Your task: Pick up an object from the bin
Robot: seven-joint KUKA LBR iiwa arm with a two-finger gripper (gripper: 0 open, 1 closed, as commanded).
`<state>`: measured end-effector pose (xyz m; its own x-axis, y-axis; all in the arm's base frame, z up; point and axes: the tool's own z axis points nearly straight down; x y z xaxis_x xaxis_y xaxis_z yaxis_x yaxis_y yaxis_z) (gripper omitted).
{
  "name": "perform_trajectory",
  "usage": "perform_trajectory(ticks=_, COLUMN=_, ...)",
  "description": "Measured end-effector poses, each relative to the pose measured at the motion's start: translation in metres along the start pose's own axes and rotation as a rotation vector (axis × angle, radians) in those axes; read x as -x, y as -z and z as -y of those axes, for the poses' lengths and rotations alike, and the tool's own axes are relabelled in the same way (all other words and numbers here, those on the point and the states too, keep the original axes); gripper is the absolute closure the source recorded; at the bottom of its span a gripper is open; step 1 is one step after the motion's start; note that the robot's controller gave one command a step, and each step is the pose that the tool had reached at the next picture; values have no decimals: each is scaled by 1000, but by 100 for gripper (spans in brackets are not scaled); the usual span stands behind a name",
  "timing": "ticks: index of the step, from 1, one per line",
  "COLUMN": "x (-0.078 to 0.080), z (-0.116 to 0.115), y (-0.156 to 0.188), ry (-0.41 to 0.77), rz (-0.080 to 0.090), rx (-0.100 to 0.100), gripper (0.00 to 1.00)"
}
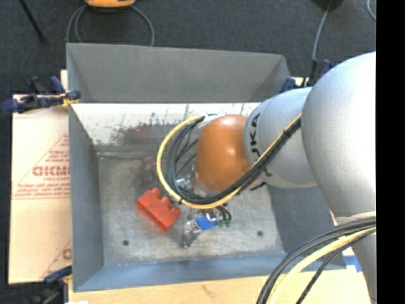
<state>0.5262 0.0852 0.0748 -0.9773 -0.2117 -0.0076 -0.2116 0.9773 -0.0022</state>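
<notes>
A red-orange blocky plastic piece [158, 209] lies on the bin floor left of centre. My gripper [188, 234] reaches down under the orange wrist cover to just right of that piece, close to the floor near the front. A small blue thing [205, 221] with a bit of green [224, 219] beside it sits right against the gripper's right side; I cannot tell whether it is held or just lying there.
The arm and its looped yellow and black cables cover the middle and right of the bin. The front wall is close below the gripper. Bare floor shows to the left and at the front right.
</notes>
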Motion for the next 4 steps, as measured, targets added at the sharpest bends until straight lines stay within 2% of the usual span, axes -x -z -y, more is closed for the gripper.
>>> perform_trajectory(ticks=1, x=48, z=-65, y=4, ry=-97, rz=-1, rx=5, gripper=0)
perform_trajectory(ticks=2, x=49, z=-62, y=4, ry=-97, rz=5, rx=3, gripper=100)
perform_trajectory(ticks=3, x=47, z=-68, y=5, ry=262, rz=-2, rx=3, gripper=100)
perform_trajectory(ticks=4, x=62, z=-60, y=132, ry=390, rz=6, rx=1, gripper=100)
